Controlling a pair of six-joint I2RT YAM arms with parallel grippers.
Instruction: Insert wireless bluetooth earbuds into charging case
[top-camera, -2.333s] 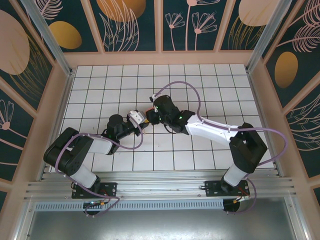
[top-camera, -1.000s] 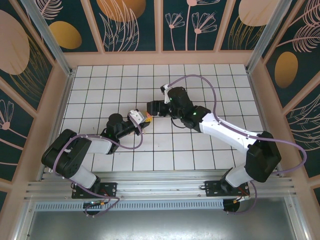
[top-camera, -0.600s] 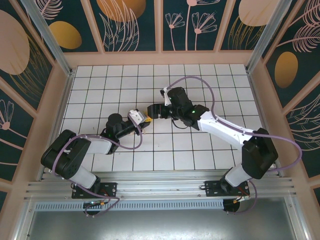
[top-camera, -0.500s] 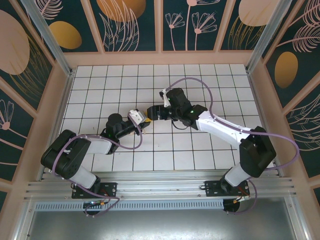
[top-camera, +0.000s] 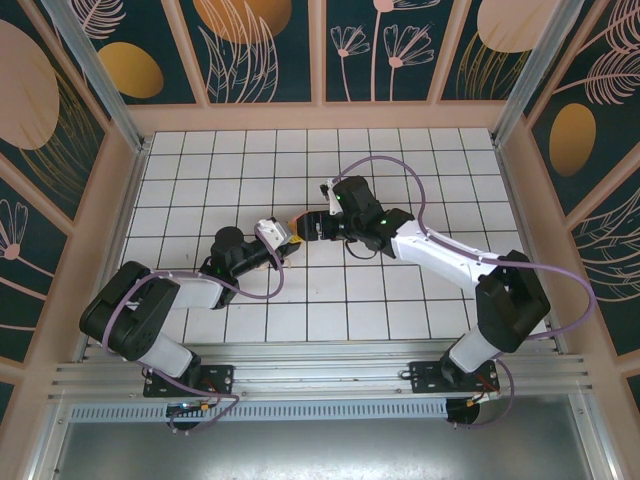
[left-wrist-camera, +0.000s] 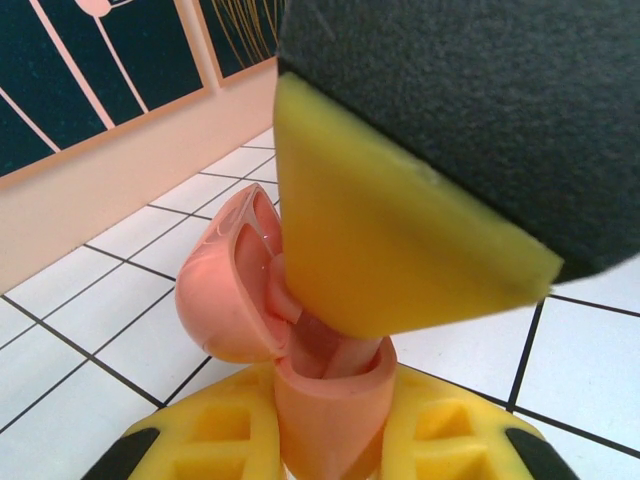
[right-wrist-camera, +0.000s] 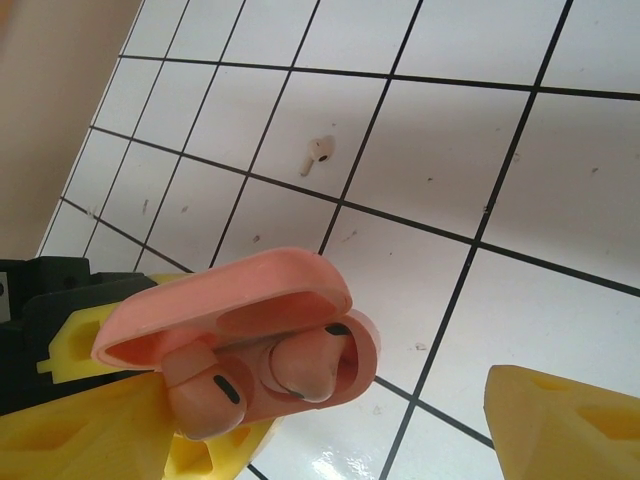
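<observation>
My left gripper (left-wrist-camera: 330, 445) is shut on the base of a salmon-pink charging case (left-wrist-camera: 325, 415), held upright with its lid (left-wrist-camera: 225, 295) swung open. Two salmon-pink earbuds sit in the case: one (right-wrist-camera: 300, 365) lies deep in its well, the other (right-wrist-camera: 205, 395) stands proud at the left end. My right gripper (right-wrist-camera: 330, 425) is open and straddles the case, with one yellow finger (left-wrist-camera: 400, 235) pressing down into the case's mouth. A pale beige earbud (right-wrist-camera: 318, 153) lies loose on the tiles beyond. From above, both grippers (top-camera: 283, 238) (top-camera: 308, 225) meet at mid-table.
The white tiled floor (top-camera: 440, 170) is bounded by a peach wall (left-wrist-camera: 100, 190) at the back and sides. Purple cables (top-camera: 395, 170) loop over the right arm.
The right gripper has moved slightly away from the left gripper and now sits over the open case. The left gripper has held still with the case.
</observation>
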